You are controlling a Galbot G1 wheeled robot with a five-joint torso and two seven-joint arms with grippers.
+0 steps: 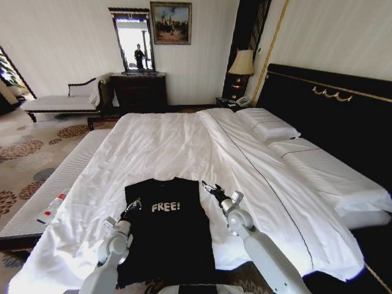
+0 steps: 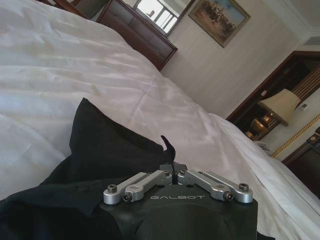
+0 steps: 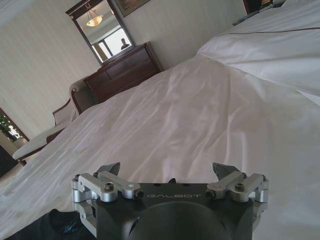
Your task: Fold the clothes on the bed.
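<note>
The clothes, a black T-shirt (image 1: 168, 229) with white "FREE!" lettering, lie flat near the foot of the bed (image 1: 165, 147), its sleeves tucked in. My left gripper (image 1: 131, 207) is at the shirt's left edge near the shoulder; the left wrist view shows this left gripper (image 2: 169, 150) shut, with the black fabric (image 2: 100, 150) bunched up to its tips. My right gripper (image 1: 212, 190) hovers just right of the shirt's right shoulder. In the right wrist view the right gripper (image 3: 166, 172) is open over the white sheet (image 3: 200, 110), nothing between its fingers, a bit of the shirt (image 3: 47, 225) beside it.
White pillows (image 1: 269, 125) lie against the tall black headboard (image 1: 331, 107) on the right. A pale bench (image 1: 58, 184) runs along the bed's left side with a small red-and-white object (image 1: 52, 209) on it. A dark dresser (image 1: 139, 90) and a lamp (image 1: 242, 63) stand at the far wall.
</note>
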